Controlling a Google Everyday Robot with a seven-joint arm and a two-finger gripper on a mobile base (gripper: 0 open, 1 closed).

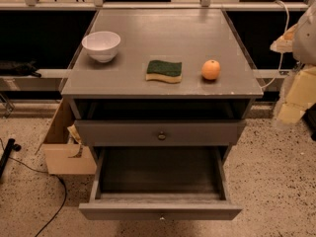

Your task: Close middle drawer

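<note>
The middle drawer (pixel 160 211) is the lower of the two grey fronts, with a tiny pale knob at its centre. It is pulled far out toward me and its inside looks empty. Above it is the upper drawer (pixel 123 132) with a round brass knob, pulled out a little. My gripper (pixel 295 100) shows as pale white and yellow parts at the right edge of the view, beside the cabinet's right side well above tabletop height. It is apart from both drawers.
On the cabinet top (pixel 163 38) stand a white bowl (pixel 101 45), a green and yellow sponge (pixel 164 71) and an orange (pixel 211 69). A cardboard box (pixel 64 147) leans at the cabinet's left. A black cable (pixel 52 201) lies on the speckled floor.
</note>
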